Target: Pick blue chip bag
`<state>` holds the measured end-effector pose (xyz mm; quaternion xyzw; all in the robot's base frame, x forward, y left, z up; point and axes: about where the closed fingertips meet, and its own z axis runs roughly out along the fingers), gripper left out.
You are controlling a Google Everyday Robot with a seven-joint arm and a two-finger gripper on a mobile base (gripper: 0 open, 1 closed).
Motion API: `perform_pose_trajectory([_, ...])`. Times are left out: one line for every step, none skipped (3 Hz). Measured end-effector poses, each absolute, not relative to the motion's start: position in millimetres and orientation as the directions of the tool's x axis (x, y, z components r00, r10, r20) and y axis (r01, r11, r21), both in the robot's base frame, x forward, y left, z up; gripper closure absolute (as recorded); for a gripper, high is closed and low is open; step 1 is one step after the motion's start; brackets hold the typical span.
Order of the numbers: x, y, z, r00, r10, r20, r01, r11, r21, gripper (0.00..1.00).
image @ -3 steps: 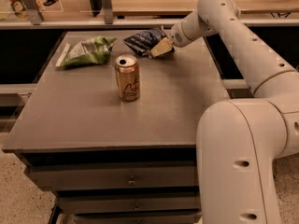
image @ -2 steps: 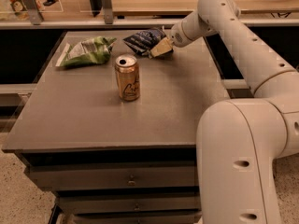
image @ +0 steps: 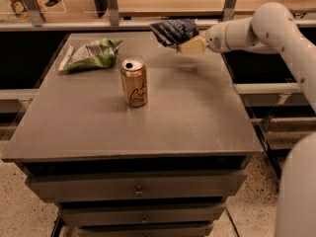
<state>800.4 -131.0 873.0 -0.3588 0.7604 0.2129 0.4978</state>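
Observation:
The blue chip bag [image: 173,31] is dark navy foil with white lettering. It hangs in the air above the far part of the grey table [image: 187,127], clear of the surface. My gripper [image: 186,42] reaches in from the right on a white arm and is shut on the bag's right lower edge. The gripper's tan fingers [image: 192,45] show just below the bag.
A gold soda can [image: 134,82] stands upright mid-table, left of and nearer than the gripper. A green-and-white snack bag [image: 93,55] lies at the far left. A wooden shelf with metal posts [image: 109,4] runs behind the table. Drawers sit under the tabletop.
The blue chip bag lay on the table at the far edge with the gripper on it; now the gripper has lifted it up off the surface.

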Motion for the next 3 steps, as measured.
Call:
perform_pose_trajectory([769.7,-162.0,891.8,-0.198,-0.239,-0.951,-0.724,0.690,-0.022,1.00])
perform_pose_trajectory([748.8,-172.3,904.2,-0.169,-0.219,-0.961,-0.714,0.700,-0.034,1.00])
perform_pose_trajectory([721.4,-170.4,916.2,-0.156,-0.190,-0.969,-0.745,0.667,-0.011,1.00])
